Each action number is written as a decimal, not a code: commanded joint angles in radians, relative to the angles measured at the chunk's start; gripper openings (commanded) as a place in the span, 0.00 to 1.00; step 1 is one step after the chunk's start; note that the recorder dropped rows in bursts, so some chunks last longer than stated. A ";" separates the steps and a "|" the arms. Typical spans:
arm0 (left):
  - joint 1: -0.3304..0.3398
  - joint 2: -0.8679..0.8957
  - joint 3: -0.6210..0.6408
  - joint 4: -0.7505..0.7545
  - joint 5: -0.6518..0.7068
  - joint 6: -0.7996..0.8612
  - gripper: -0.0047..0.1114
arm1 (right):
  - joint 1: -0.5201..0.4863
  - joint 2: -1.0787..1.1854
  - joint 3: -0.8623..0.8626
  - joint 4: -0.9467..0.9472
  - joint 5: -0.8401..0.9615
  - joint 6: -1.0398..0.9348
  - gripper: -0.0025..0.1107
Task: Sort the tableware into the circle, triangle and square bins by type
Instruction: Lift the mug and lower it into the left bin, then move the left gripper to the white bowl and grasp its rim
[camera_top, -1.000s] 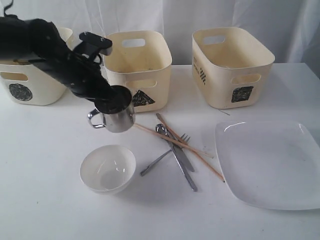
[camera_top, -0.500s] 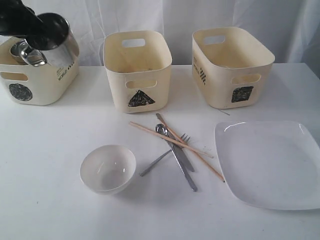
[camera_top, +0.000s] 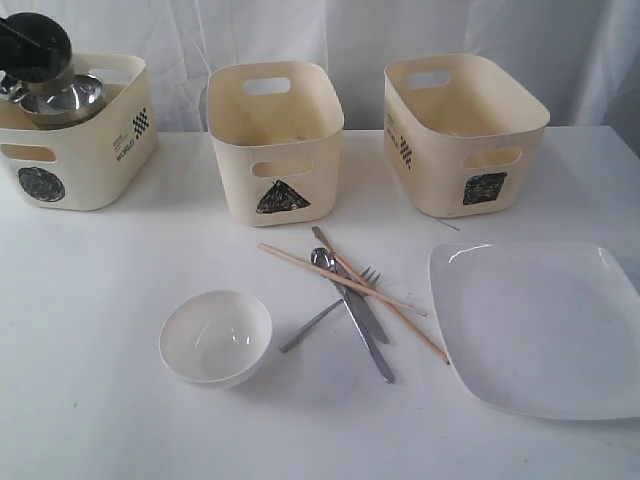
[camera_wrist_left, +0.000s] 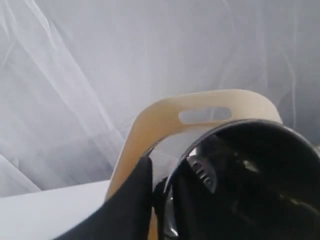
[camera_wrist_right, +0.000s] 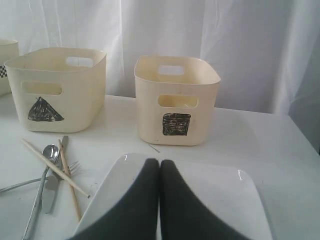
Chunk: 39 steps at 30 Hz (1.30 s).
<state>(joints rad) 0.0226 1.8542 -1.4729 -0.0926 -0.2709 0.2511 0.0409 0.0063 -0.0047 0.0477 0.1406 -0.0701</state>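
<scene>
My left gripper (camera_top: 38, 62) is letting go of a steel mug (camera_top: 62, 100), just above the mouth of the circle bin (camera_top: 85, 160) at the far left. In the left wrist view one finger (camera_wrist_left: 132, 200) is outside the mug's rim (camera_wrist_left: 240, 125) and the other inside. On the table lie a white bowl (camera_top: 215, 335), steel cutlery (camera_top: 355, 315) crossed with wooden chopsticks (camera_top: 335, 275), and the white square plate (camera_top: 540, 325). My right gripper (camera_wrist_right: 159, 165) is shut and empty above the plate (camera_wrist_right: 225, 200).
The triangle bin (camera_top: 275, 140) stands at the middle back and the square bin (camera_top: 460, 135) to its right. A white curtain hangs behind. More steel shows inside the circle bin below the mug.
My left arm carried the steel mug from above the table near the triangle bin up and left to the circle bin, then held it over the bin's mouth.
</scene>
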 joint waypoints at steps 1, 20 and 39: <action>0.005 0.091 -0.092 -0.003 -0.102 -0.028 0.30 | -0.010 -0.006 0.005 0.005 -0.008 -0.006 0.02; -0.013 0.113 -0.179 0.017 0.234 -0.221 0.32 | -0.010 -0.006 0.005 0.005 -0.008 -0.006 0.02; -0.294 -0.458 0.213 -0.177 0.944 -0.074 0.32 | -0.010 -0.006 0.005 0.005 -0.008 -0.006 0.02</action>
<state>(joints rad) -0.2477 1.4344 -1.3091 -0.2345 0.5755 0.1662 0.0409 0.0063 -0.0047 0.0496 0.1406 -0.0701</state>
